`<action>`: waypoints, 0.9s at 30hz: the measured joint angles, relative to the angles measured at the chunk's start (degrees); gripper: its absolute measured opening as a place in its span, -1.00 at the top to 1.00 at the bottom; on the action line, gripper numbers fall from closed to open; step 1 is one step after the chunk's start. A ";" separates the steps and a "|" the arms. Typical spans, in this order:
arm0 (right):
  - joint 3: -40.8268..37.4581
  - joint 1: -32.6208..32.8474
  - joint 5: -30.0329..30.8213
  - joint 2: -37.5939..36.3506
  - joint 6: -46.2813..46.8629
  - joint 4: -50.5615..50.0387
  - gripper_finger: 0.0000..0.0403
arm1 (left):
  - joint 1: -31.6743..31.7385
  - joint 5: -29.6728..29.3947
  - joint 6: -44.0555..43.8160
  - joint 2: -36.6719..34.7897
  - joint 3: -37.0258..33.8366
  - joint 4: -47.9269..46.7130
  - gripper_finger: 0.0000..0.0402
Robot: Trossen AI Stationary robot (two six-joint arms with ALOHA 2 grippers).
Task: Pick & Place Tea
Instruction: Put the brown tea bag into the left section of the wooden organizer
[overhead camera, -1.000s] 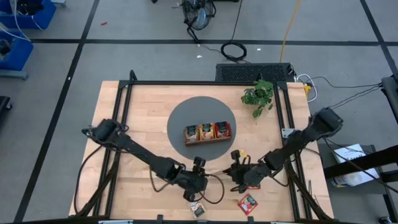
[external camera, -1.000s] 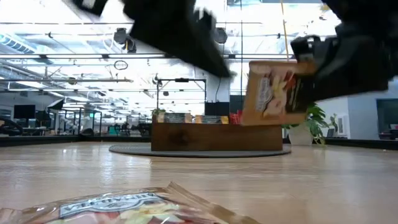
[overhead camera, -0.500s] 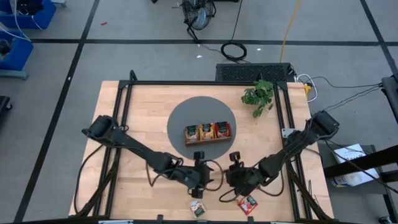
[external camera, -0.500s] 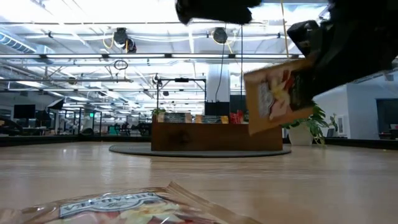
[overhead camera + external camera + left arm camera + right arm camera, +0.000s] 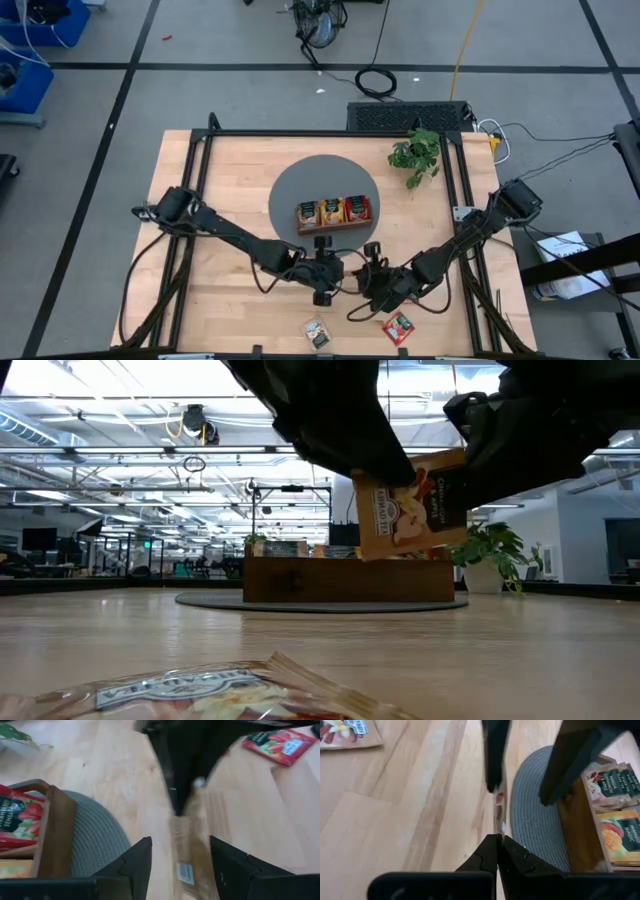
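One tan tea packet hangs upright, edge pinched, above the table.

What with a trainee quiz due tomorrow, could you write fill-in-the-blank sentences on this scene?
1. The right gripper is ___ on a tea packet held above the table.
2. The left gripper is ___, one finger either side of that packet.
3. The wooden tray sits on a round ___ mat.
4. ___ packets lie loose on the table: two red ones and a pale one.
Missing words: shut; open; grey; three.
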 joint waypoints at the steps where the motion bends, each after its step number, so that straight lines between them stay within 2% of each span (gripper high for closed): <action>1: 0.00 0.01 -0.17 0.01 -0.10 0.28 1.00 | 0.08 0.04 0.02 0.00 0.00 -0.20 0.09; 6: 0.00 -0.03 -0.16 0.00 -0.16 0.55 1.00 | -0.04 0.66 0.80 0.00 0.00 -0.57 0.10; 9: 0.00 -0.03 -0.14 0.00 -0.59 0.96 1.00 | 0.01 0.76 1.98 0.14 0.00 -0.98 0.20; 17: 0.00 0.17 1.08 0.00 -4.43 1.37 0.99 | 0.02 1.04 3.63 0.96 0.00 -1.42 0.91; 20: 0.00 1.26 1.55 -0.02 -5.93 1.38 0.86 | 0.06 1.17 3.62 0.92 0.00 -1.30 0.88; 23: -0.07 2.43 5.24 -0.41 -5.18 1.18 0.65 | -0.30 0.98 3.79 0.92 0.00 -1.08 0.84; 27: -0.49 4.00 7.70 -2.20 -2.84 1.44 0.34 | -0.86 -0.73 5.38 0.91 0.00 0.98 0.94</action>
